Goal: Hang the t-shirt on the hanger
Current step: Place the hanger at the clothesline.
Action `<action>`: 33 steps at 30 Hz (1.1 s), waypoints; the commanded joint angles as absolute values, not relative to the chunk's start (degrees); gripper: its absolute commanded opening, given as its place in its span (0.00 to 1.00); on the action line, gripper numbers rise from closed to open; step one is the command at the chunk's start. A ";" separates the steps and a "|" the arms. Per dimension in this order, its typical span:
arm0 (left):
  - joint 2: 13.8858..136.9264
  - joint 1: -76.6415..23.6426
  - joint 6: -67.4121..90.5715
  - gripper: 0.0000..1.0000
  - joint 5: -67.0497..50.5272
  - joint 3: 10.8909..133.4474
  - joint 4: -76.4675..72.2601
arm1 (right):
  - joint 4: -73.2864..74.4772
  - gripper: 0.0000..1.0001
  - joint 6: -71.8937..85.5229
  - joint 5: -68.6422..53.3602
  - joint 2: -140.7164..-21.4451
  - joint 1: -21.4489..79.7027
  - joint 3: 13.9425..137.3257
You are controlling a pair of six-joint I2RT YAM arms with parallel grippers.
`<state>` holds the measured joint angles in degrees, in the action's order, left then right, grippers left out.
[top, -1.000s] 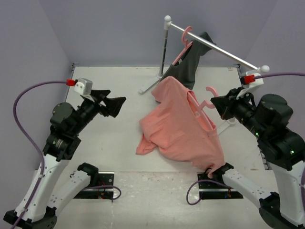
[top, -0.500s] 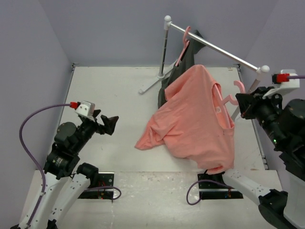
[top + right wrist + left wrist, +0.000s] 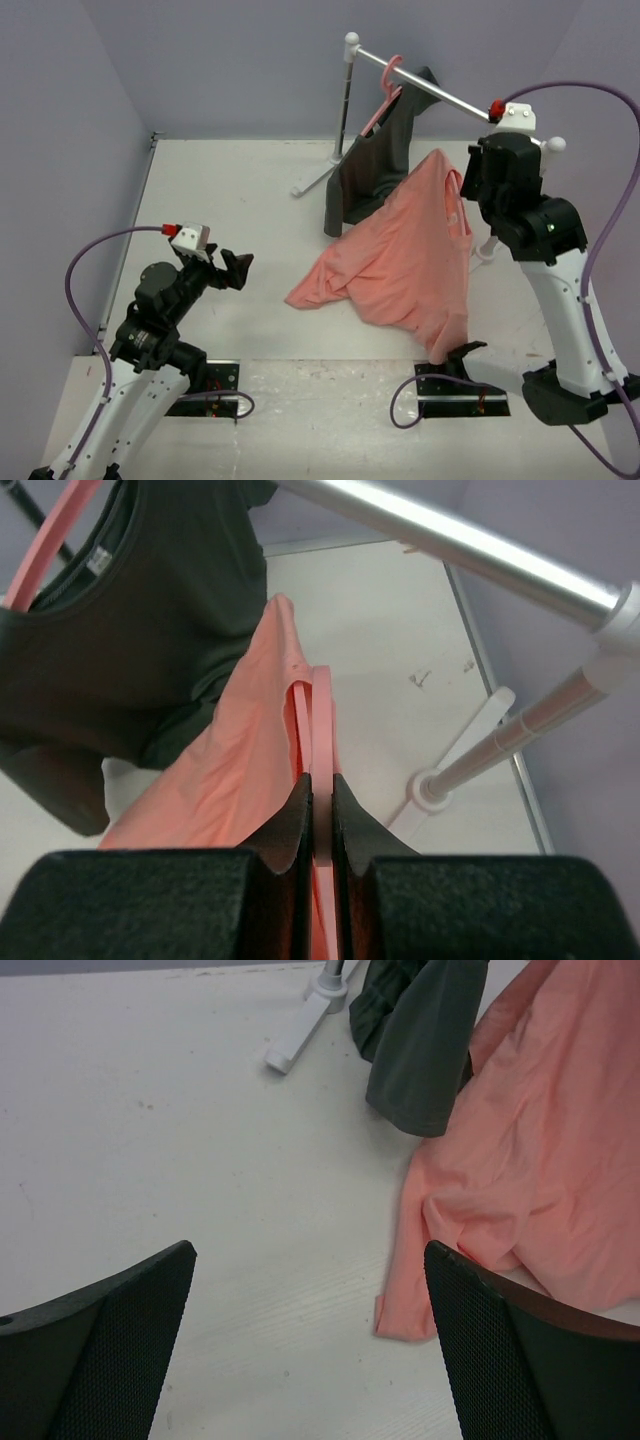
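Note:
The salmon-pink t-shirt [image 3: 400,260] hangs from the pink hanger [image 3: 321,705], with its lower part still trailing on the table. My right gripper [image 3: 478,178] is shut on the hanger and holds it high, just below the rail. In the right wrist view the gripper [image 3: 321,792] pinches the hanger's slim bar, with the t-shirt [image 3: 225,775] draped to its left. My left gripper [image 3: 236,268] is open and empty, low at the left, well apart from the t-shirt. In the left wrist view the gripper [image 3: 308,1252] faces the t-shirt's hem [image 3: 520,1180].
A metal rail [image 3: 440,95] on white stands crosses the back right. A dark grey garment [image 3: 375,170] hangs from it on a second pink hanger [image 3: 388,80], just behind the t-shirt. The rack's foot [image 3: 300,1035] lies on the table. Purple walls stand close around.
My right arm has moved the hanger and t-shirt back toward the rail, with the cloth still trailing on the table. My left arm has drawn back and lower toward its base.

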<state>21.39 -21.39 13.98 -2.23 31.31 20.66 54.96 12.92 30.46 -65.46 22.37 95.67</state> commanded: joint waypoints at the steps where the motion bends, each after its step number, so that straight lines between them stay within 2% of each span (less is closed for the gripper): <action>1: 21.85 -21.09 14.33 0.97 -3.16 31.29 17.93 | 46.23 0.00 13.59 35.11 -70.71 18.45 105.61; 5: 21.04 -21.18 14.24 0.97 -3.68 31.12 17.59 | 46.22 0.00 12.57 35.16 -75.93 16.01 113.48; 14: 21.04 -21.18 13.89 0.97 -5.83 30.83 17.09 | 46.24 0.00 11.79 33.71 -82.98 12.54 120.51; 22: 20.39 -21.18 13.80 0.97 -6.92 30.61 16.79 | 44.22 0.00 15.56 32.08 -82.42 12.17 112.58; 33: 20.39 -21.38 13.54 0.96 -8.48 30.46 16.40 | 44.26 0.03 17.57 31.27 -84.60 10.88 110.68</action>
<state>20.71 -21.39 13.93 -7.25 31.03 19.33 47.40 15.66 31.77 -84.14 11.67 110.95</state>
